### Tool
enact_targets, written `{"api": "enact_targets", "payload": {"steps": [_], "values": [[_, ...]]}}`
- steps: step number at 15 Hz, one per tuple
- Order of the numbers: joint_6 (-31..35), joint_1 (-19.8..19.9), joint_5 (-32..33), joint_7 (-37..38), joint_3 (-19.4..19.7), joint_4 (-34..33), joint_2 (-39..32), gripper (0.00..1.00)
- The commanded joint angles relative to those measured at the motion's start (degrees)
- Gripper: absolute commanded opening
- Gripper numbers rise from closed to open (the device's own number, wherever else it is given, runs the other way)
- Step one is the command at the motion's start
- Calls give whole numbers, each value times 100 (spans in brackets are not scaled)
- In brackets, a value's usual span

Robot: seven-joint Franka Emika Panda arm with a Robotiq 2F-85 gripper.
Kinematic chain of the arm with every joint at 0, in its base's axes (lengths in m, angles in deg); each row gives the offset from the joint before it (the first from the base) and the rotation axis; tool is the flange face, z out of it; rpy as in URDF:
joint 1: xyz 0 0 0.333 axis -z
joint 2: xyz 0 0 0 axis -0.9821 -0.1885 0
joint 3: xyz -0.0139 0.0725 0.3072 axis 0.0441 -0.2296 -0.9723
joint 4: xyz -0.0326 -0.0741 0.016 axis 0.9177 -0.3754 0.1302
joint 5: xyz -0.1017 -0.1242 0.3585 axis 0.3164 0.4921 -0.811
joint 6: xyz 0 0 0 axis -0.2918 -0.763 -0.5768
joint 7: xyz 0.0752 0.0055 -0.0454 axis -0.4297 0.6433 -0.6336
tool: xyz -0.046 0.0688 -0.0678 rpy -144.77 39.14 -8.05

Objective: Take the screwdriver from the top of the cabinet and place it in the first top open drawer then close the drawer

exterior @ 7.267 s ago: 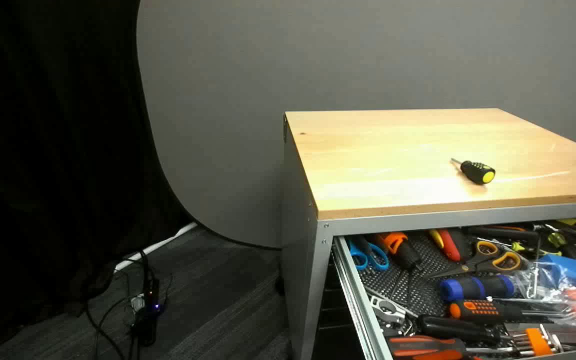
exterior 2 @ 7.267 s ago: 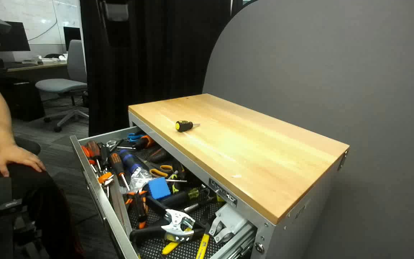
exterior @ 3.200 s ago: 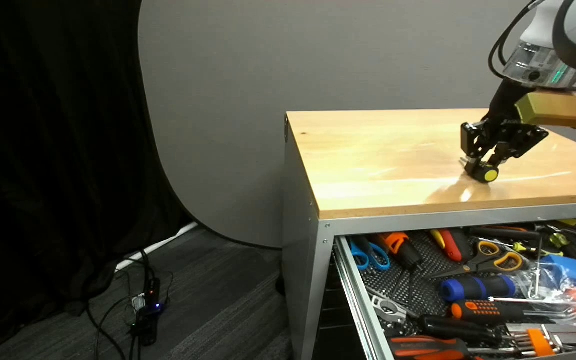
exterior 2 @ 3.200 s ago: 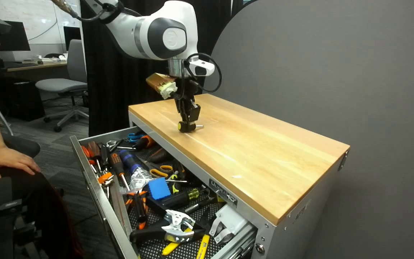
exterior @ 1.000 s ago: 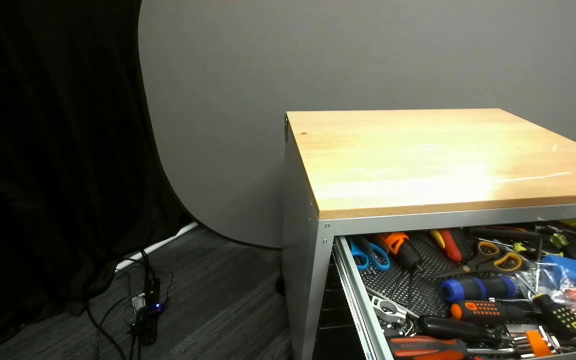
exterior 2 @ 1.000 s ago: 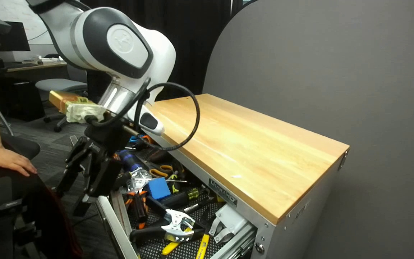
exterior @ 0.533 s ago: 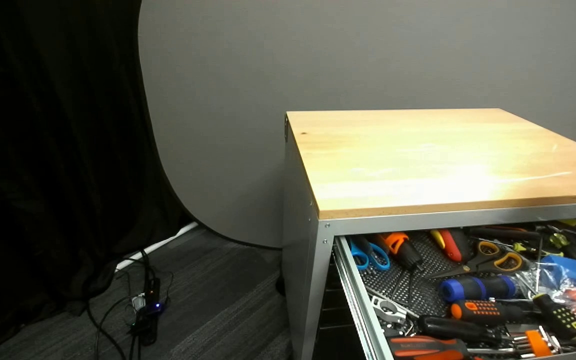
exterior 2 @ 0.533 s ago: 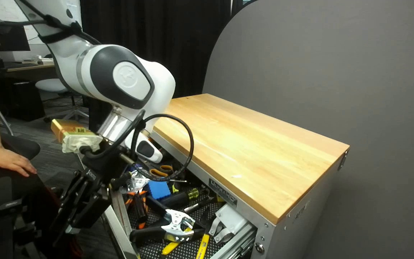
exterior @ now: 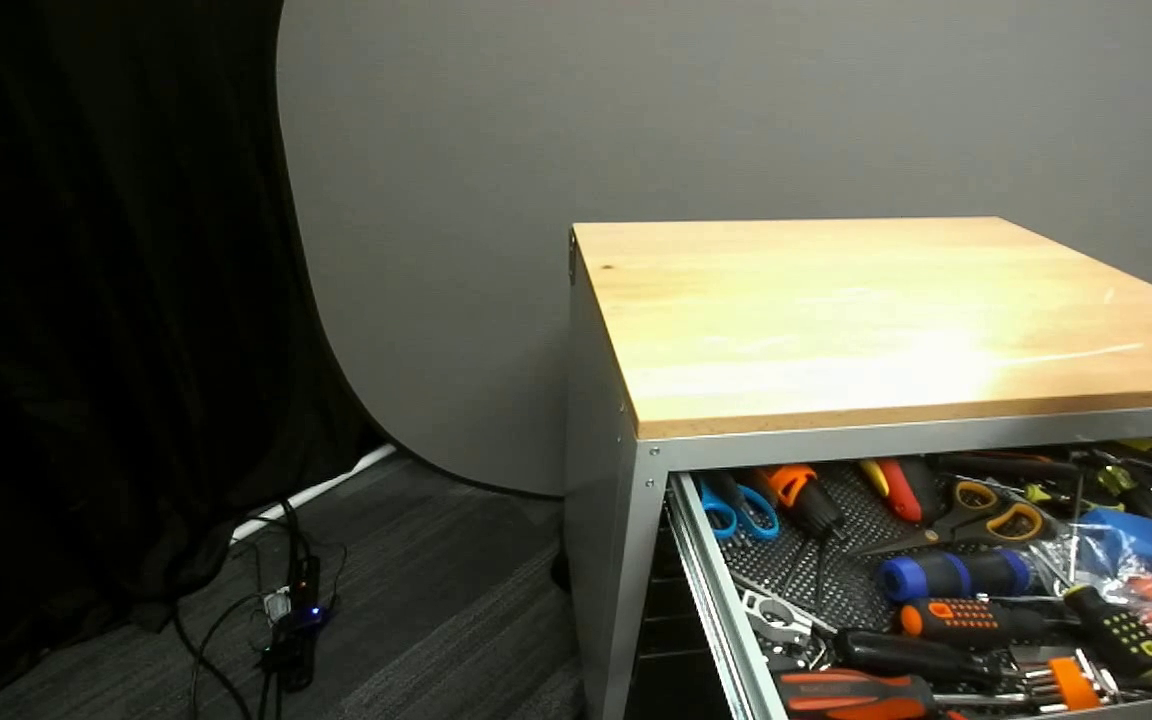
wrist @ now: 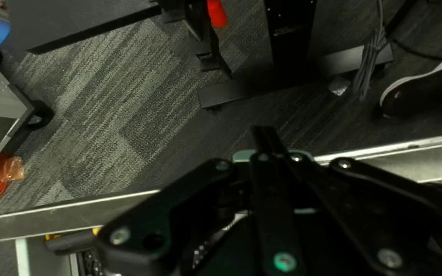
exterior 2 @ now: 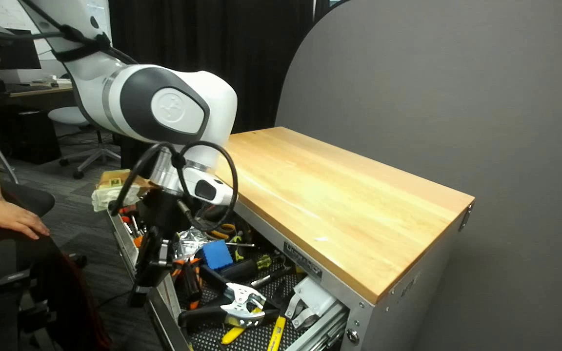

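1. Your screwdriver (exterior: 1119, 632), seen in an exterior view, lies in the drawer (exterior: 736, 640), out past the front edge of the wooden top (exterior: 816, 290) on the cabinet (exterior: 601, 500), near an orange-and-black tool (exterior: 976, 622).
2. The drawer stands pulled out beneath that edge.
3. Your gripper (exterior 2: 139, 294) has its fingers together, holding nothing.
4. In the wrist view you see its tips past the drawer's front panel (wrist: 67, 215), against the floor (wrist: 129, 99); you cannot tell whether they touch the panel.

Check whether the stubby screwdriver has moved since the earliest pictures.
Yes: in an exterior view, the screwdriver went from the wooden top down into the drawer.
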Motion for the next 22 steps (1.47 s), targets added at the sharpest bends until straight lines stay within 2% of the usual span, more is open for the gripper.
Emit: {"api": "enact_targets", "payload": {"steps": [1,8,14,22], "values": [[721,-213,116,906,185,177,120,0],[1639,-425,223,2120,346,116,-8,0],[2132,-502,135,2411,337,-237,-288,0],[2657,-597,-66,2397,330,-1038,-930,0]]}}
